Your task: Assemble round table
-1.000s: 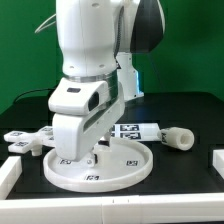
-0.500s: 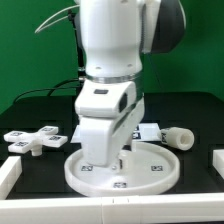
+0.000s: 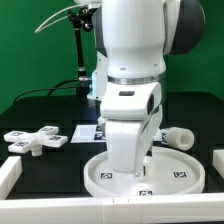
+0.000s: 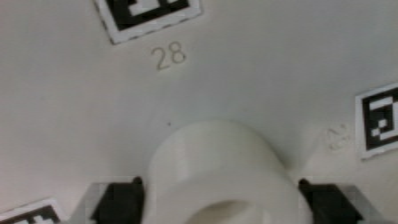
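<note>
The large round disc (image 3: 185,176) lies flat on the black table, toward the exterior view's right. My gripper (image 3: 140,168) stands straight down over its middle. In the wrist view my gripper (image 4: 221,205) is shut on the raised white hub (image 4: 217,160) at the disc's centre, one dark finger (image 4: 121,200) against each side. The disc's face (image 4: 249,95) shows square tags and the number 28. The short cylinder leg (image 3: 179,137) lies on its side behind the disc. The four-armed cross base (image 3: 35,141) lies at the exterior view's left.
The marker board (image 3: 84,131) lies flat behind the arm. Low white walls stand at the front left (image 3: 8,172) and at the right (image 3: 217,161) of the table. A dark stand (image 3: 80,50) rises at the back.
My gripper and the round disc have moved together toward the exterior view's right and a little nearer the front. The cross base and the leg have stayed where they were.
</note>
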